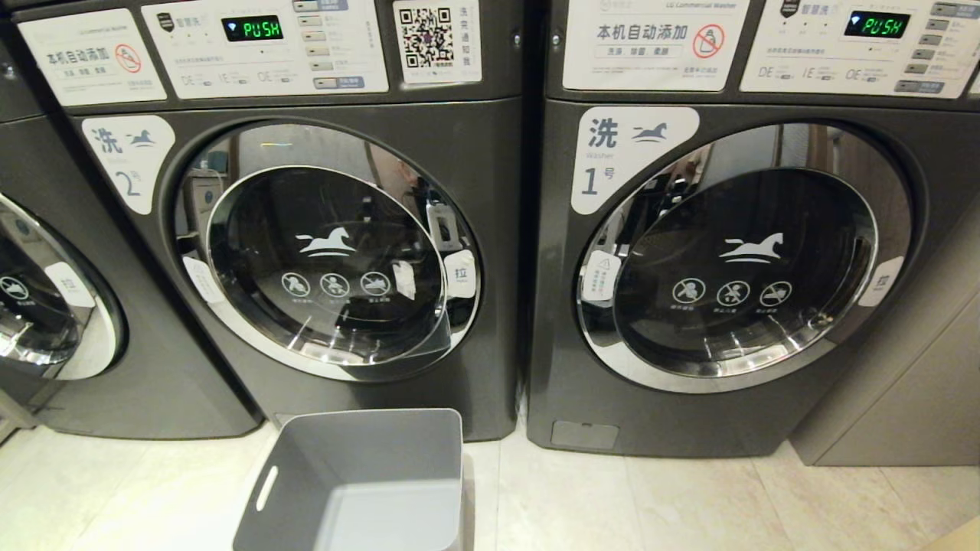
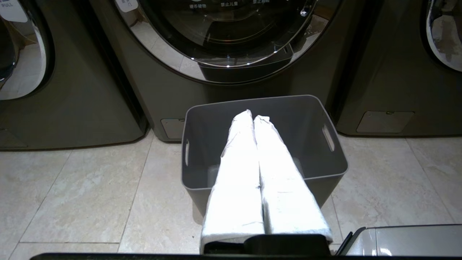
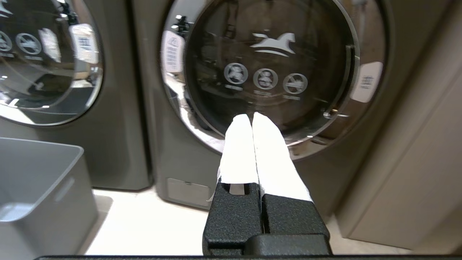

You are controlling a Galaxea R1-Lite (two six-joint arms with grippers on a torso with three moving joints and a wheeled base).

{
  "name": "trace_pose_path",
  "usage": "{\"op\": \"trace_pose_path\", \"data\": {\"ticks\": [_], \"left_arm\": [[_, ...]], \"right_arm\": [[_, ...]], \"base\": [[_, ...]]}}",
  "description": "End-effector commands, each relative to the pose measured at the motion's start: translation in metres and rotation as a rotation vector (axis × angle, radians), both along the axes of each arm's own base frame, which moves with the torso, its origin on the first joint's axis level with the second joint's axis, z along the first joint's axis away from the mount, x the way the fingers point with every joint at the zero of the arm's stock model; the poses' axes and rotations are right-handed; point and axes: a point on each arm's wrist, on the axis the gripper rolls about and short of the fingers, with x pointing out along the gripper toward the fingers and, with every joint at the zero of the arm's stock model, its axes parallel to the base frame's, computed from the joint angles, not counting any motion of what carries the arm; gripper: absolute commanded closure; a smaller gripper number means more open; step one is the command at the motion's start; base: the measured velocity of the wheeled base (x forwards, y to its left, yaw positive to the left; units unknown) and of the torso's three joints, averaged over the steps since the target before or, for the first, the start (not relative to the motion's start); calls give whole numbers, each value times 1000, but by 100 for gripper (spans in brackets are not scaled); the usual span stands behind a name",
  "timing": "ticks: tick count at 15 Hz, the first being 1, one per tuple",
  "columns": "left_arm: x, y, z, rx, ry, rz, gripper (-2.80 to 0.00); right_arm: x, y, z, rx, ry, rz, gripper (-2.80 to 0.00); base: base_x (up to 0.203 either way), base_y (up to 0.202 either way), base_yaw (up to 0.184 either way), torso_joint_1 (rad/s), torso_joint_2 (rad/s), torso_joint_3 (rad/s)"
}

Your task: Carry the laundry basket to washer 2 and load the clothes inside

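The left gripper [image 2: 252, 117] hangs above the laundry basket [image 2: 317, 108], its 2 white fingers [image 2: 238, 169] pressed together and holding nothing; the tips point over the basket's far wall. The right gripper [image 3: 251, 117] is also closed and empty, and the basket lies off to its side, well apart from it. The basket is a grey plastic tub with smooth walls, rounded corners and a slot handle [image 1: 266, 487] on the side. It stands on the pale tiled floor [image 1: 651, 505], just in front of washer 2 [image 1: 490, 229]. What shows of the inside looks bare. Washer 2 is dark grey, its round chrome-rimmed door [image 1: 321, 260] closed. Washer 1 [image 1: 559, 306] stands beside it, in front of the right gripper.
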Motion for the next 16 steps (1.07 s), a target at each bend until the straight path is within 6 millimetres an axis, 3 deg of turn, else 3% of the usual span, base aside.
{"op": "trace_pose_path", "data": {"ticks": [1,9,16], "left_arm": [[0,0,0,0,-1,0,0],[0,0,0,-25,-1,5,0],[0,0,0,-29,0,2,0]], "right_arm": [[4,0,-11,-2,40,1,0],[4,0,-11,-2,39,1,0],[4,0,-11,-2,40,1,0]], "base": [[0,-197,-1,2,3,3],[0,-179,1,2,3,1],[0,0,0,0,0,0]]}}
